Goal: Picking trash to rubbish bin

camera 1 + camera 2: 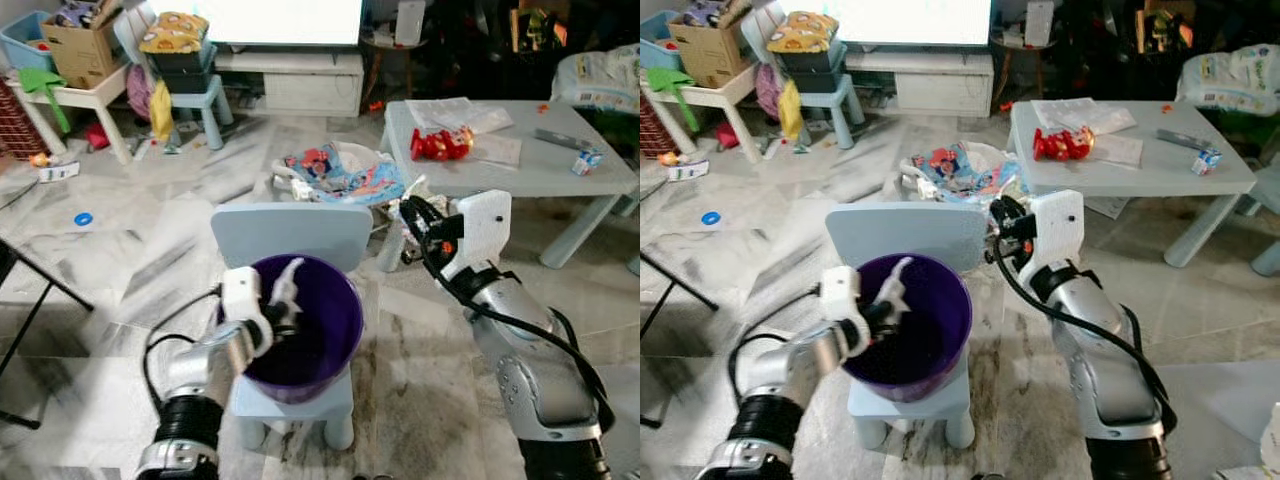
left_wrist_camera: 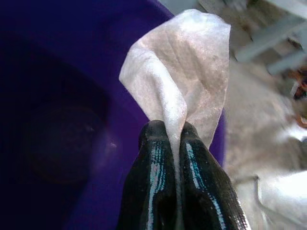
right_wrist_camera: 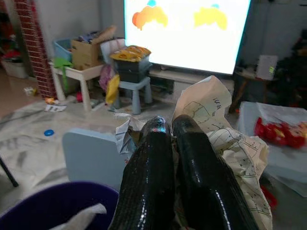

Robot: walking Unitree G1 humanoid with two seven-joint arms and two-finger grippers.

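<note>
The left tool (image 1: 283,315), arm bent inward, pinches a white crumpled tissue (image 2: 184,76) above the round purple plastic bin (image 1: 330,340), while the raised right tool (image 3: 175,132), beyond the bin's far rim, clamps crumpled printed paper (image 3: 225,134).

The purple bin (image 1: 305,325) sits on the seat of a small pale-blue chair (image 1: 290,240), and its mouth is open from above, with only dark, bare wall and floor visible inside. Over the bin's left rim the left gripper (image 1: 281,312) pinches a white tissue (image 2: 180,79), which takes up that side of the opening. Behind the bin the chair's backrest rises above the rim and blocks a straight approach from the far side. To the bin's right, beside the backrest, the right gripper (image 3: 175,143) clamps crumpled printed paper (image 3: 230,143). Right of the bin the marble floor (image 1: 420,360) lies open up to the grey table (image 1: 520,160).
</note>
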